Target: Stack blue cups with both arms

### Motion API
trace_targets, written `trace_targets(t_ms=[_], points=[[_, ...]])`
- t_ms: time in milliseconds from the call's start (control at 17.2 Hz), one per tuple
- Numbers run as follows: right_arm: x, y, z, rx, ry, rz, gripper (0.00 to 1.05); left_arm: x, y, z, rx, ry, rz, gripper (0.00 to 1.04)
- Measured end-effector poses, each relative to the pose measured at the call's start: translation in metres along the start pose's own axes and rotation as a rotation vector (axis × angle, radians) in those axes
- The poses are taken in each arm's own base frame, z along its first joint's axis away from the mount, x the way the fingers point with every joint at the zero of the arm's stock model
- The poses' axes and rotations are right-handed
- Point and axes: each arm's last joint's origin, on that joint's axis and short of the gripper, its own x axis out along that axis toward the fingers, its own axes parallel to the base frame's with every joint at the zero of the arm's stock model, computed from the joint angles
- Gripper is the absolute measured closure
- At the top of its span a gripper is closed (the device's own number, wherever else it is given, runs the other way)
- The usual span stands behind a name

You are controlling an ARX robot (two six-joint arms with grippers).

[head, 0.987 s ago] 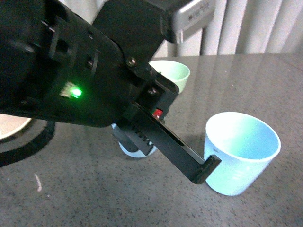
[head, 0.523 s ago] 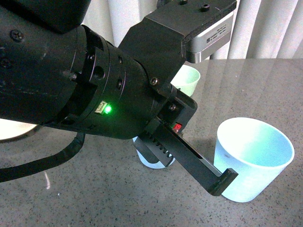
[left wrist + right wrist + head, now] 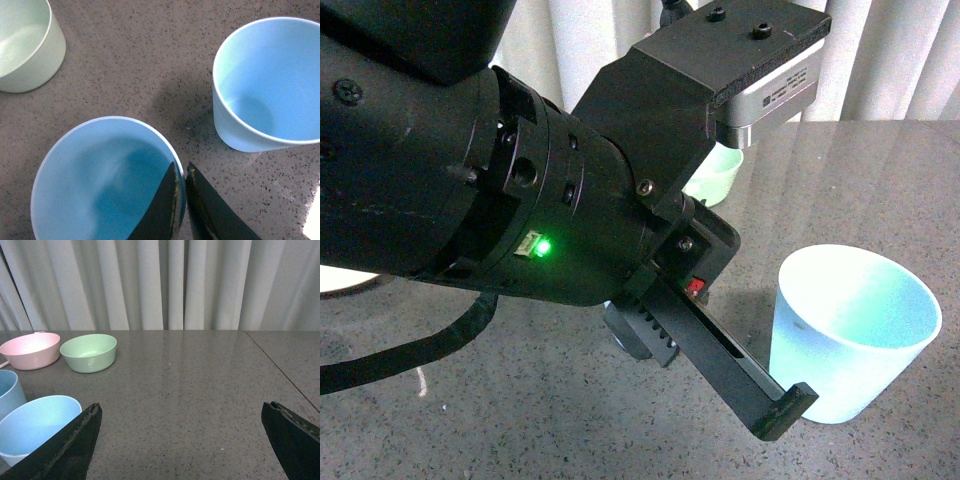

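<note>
In the left wrist view my left gripper (image 3: 183, 192) is shut on the rim of a blue cup (image 3: 100, 175), one finger inside the wall and one outside. I cannot tell if this cup rests on the table. The second blue cup (image 3: 270, 85) stands upright a short gap away, apart from it. In the front view the black left arm (image 3: 520, 200) fills most of the picture and hides the held cup, with the free blue cup (image 3: 855, 335) to its right. My right gripper (image 3: 180, 412) is open over bare tabletop, with both cups (image 3: 35, 425) to one side of it.
A green bowl (image 3: 89, 352) and a pink bowl (image 3: 30, 350) sit at the back of the grey speckled table, near white curtains. The green bowl (image 3: 25, 45) is close to the held cup. A seam (image 3: 280, 370) crosses the tabletop.
In the front view the left arm has shifted right and down, now covering the held cup almost wholly. The free blue cup still stands upright on the table.
</note>
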Motion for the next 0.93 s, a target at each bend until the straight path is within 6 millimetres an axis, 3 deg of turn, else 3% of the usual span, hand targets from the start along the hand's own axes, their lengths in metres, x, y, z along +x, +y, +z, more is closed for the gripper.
trace_targets(t_ms=[232,523,697,929], points=[[0.0,0.0,0.0,0.0,0.0,0.0,0.07,-0.002,0.0,0.0,-0.01,0.015,-0.021,0.58],[0.0,0.0,0.0,0.0,0.0,0.0,0.07,-0.023,0.011,0.023,-0.064,-0.082,-0.031,0.07],[0.0,0.0,0.0,0.0,0.0,0.0,0.07,-0.044,0.023,0.038,-0.119,-0.169,-0.028,0.07],[0.0,0.0,0.0,0.0,0.0,0.0,0.07,-0.052,0.044,0.036,-0.188,-0.21,0.029,0.07]])
